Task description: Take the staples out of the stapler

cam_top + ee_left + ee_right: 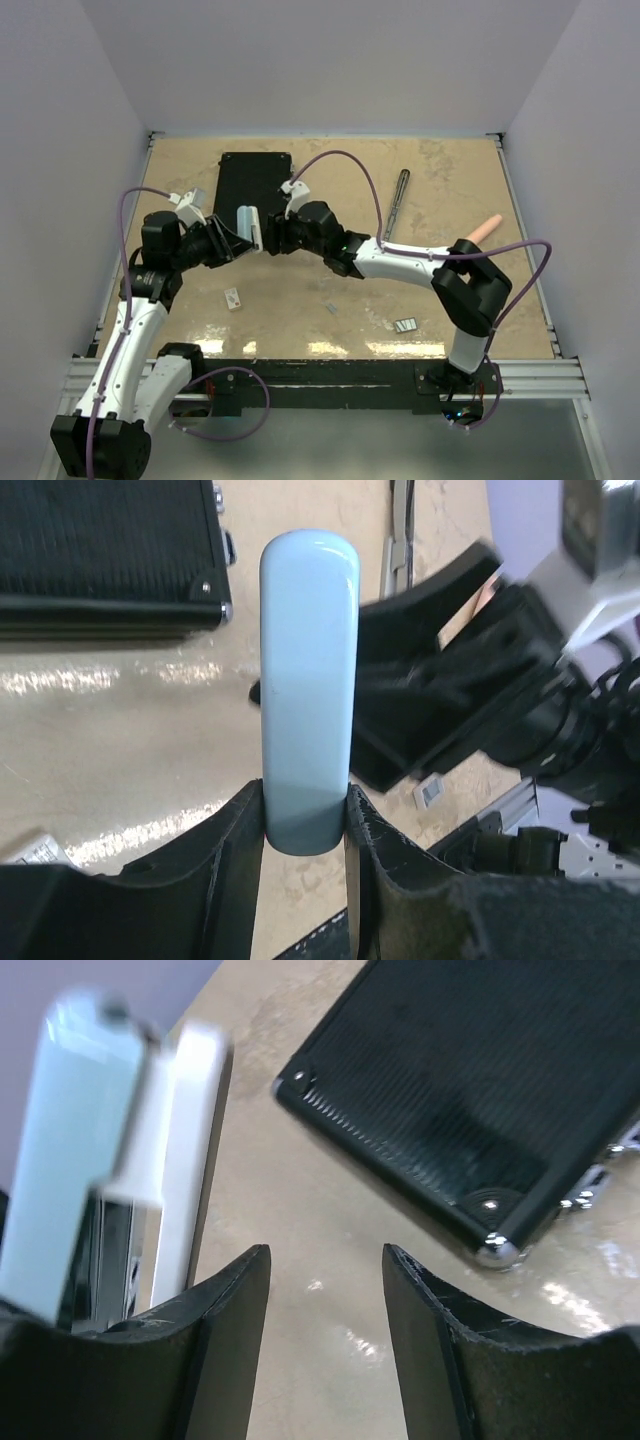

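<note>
Centre-left, seen from above: left pincer (pixel 305 798) clamped on one end of the pale blue stapler (pixel 307 680), apparently steadying it for the right pincer (pixel 325 1252), which is apart and empty beside it.

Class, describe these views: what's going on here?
The left gripper is shut on one end of a pale blue stapler, held near the black case. The right gripper is open beside it, gripping nothing. A grey metal bar and some staples lie on the table.

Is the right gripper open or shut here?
Open. The right gripper has its fingers apart, table visible between them, nothing gripped.
</note>
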### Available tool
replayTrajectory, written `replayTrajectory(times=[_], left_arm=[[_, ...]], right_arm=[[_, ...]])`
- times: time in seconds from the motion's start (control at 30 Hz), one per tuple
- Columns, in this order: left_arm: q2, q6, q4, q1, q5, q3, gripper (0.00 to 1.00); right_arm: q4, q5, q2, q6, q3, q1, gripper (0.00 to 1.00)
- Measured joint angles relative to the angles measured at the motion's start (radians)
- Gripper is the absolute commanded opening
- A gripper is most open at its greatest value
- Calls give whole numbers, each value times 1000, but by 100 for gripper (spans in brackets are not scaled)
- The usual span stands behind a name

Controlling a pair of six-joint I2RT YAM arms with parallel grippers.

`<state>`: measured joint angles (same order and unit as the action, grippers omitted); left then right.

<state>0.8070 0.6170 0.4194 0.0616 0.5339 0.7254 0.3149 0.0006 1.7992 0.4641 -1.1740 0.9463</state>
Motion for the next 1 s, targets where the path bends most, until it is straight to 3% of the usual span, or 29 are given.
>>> replayTrajectory(times=[0.3,0.53,1.0], left_arm=[[26,-9,13,4,38,-58,0],[25,-9,-15,4,44,-61,0],[26,10,-111,4,108,-119,0]], right_arm=[[48,-59,-3,-5,29,-40,60],[20,-107,-71,-50,152,-35,67],[93,-231,-117,-14,187,-25,67]])
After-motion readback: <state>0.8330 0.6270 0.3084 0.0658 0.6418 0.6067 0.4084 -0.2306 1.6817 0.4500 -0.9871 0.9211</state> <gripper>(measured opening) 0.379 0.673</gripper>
